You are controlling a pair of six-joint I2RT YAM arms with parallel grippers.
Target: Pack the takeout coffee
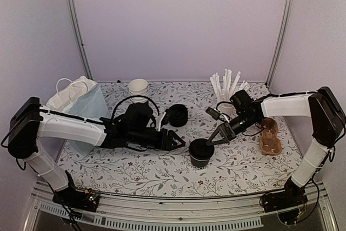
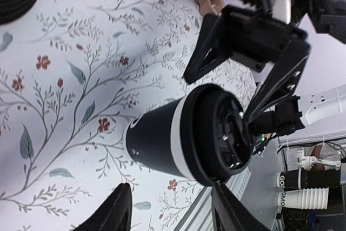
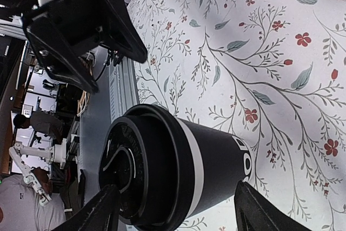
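Right claw: open, close to the lidded takeout coffee, which stands upright on the surface, axis vertical; nearer arm. Left claw: open, just beside, coffee to its right.

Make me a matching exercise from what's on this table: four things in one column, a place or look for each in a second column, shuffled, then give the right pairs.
Things:
1. takeout coffee
2. paper-wrapped straws
3. cardboard cup carrier
4. bag with handles

Places:
A. far left, white and pale blue
B. standing upright at the back right
C. brown, by the right edge
D. front centre, black lid on

Pairs: 1-D, 2-B, 3-C, 4-A
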